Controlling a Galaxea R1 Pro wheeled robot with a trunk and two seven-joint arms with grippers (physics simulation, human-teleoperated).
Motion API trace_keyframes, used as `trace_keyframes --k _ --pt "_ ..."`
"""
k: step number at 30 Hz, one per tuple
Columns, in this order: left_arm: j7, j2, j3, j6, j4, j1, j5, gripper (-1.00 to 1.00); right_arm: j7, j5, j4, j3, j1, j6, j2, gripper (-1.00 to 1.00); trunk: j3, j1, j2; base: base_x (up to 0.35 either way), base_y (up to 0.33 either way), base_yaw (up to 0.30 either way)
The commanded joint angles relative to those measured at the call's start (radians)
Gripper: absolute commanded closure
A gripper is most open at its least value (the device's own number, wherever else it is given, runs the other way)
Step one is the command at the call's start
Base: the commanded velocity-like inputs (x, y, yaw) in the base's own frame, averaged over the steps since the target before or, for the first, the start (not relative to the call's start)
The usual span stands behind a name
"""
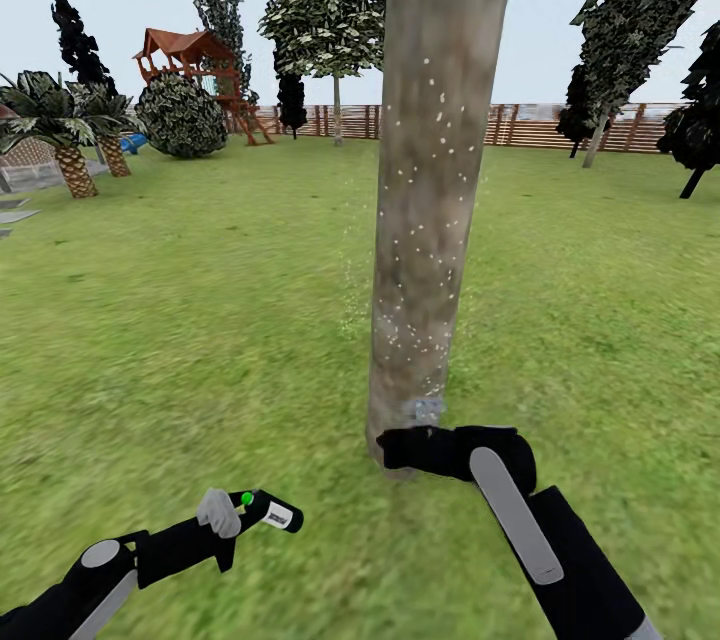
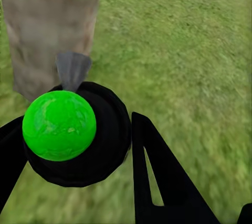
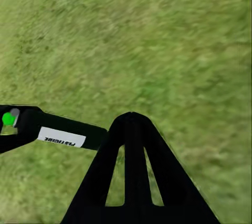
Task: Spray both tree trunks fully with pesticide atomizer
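Currently we had the pesticide atomizer clamped in our left gripper, low over the grass, nozzle aimed at the tree trunk just ahead. White pesticide specks dotted the facing side from near the base up to well above mid-frame; upper trunk and far side looked bare or hidden. Our right gripper hung by the trunk base, jaws closed together on nothing as far as we could tell. Risks we judged: spraying from one spot would leave the back uncovered; low aim would miss the upper bark; right arm near the base could bump the trunk or block the spray.
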Motion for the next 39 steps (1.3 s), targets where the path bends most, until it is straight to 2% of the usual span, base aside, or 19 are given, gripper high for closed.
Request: trace_keyframes --k 1,3,5,7,9,14,17,22,24,28,31,32,37,39 --pt "0.001 0.001 -0.003 -0.001 -0.001 -0.001 0.007 1.00 -0.004 -0.045 -0.001 0.001 -0.009 0.002 0.000 1.00 -0.001 0.000 0.000 0.000 0.000 0.000" --pt "-0.002 0.001 -0.004 -0.002 -0.001 -0.001 0.007 1.00 0.000 -0.113 -0.001 0.004 -0.013 0.002 -0.001 1.00 -0.001 0.000 0.000 0.000 0.000 0.000" --pt "-0.004 0.001 -0.004 -0.004 -0.004 -0.001 0.008 1.00 0.001 -0.142 -0.001 0.006 -0.014 0.002 -0.002 1.00 -0.001 0.000 0.000 0.000 0.000 0.000" --pt "-0.005 0.001 -0.003 -0.004 -0.005 -0.001 0.008 1.00 0.001 -0.154 -0.001 0.008 -0.015 0.002 -0.003 1.00 -0.001 0.000 0.000 0.000 0.000 0.000" --pt "-0.005 0.000 -0.003 -0.002 -0.008 -0.001 0.008 1.00 0.002 -0.160 -0.001 0.013 -0.015 0.002 -0.001 1.00 -0.001 0.000 0.000 0.000 0.000 0.000" --pt "-0.002 -0.006 -0.003 -0.003 -0.007 -0.001 0.007 1.00 0.002 -0.164 -0.001 0.055 -0.014 0.002 -0.001 1.00 -0.001 0.000 0.000 0.000 0.000 0.000" --pt "-0.003 -0.032 -0.005 -0.004 -0.002 -0.001 0.001 1.00 0.002 -0.164 -0.001 0.060 -0.014 0.002 0.000 1.00 -0.001 0.000 0.000 0.000 0.000 0.000" --pt "-0.005 -0.074 -0.007 0.001 -0.003 -0.002 -0.044 1.00 0.002 -0.164 0.001 0.063 -0.014 0.002 0.000 1.00 -0.001 0.000 0.000 0.000 0.000 0.000" --pt "-0.006 -0.100 -0.011 0.000 -0.002 -0.003 -0.054 1.00 0.002 -0.164 0.002 0.065 -0.014 0.002 0.002 1.00 -0.001 0.000 0.000 0.000 0.000 0.000" --pt "-0.006 -0.116 -0.014 -0.001 0.000 -0.003 -0.061 1.00 0.003 -0.165 0.001 0.068 -0.014 0.002 0.003 1.00 -0.001 0.000 0.000 0.000 0.000 0.000" --pt "-0.006 -0.119 -0.014 -0.003 0.000 -0.003 -0.061 1.00 0.003 -0.167 0.001 0.091 -0.014 0.002 0.004 1.00 -0.001 0.000 0.000 0.000 0.000 0.000" --pt "-0.006 -0.120 -0.013 -0.004 0.000 -0.003 -0.062 1.00 0.003 -0.173 0.001 0.099 -0.014 0.002 0.004 1.00 -0.001 0.000 0.000 0.000 0.000 0.000" --pt "-0.006 -0.124 -0.013 -0.005 0.000 -0.002 -0.063 1.00 0.002 -0.284 0.001 0.119 -0.014 0.002 -0.005 1.00 -0.001 0.000 0.000 0.000 0.000 0.000" --pt "-0.006 -0.126 -0.013 -0.004 0.000 -0.003 -0.062 1.00 0.002 -0.297 0.000 0.126 -0.013 0.002 -0.007 1.00 -0.001 0.000 0.000 0.000 0.000 0.000"
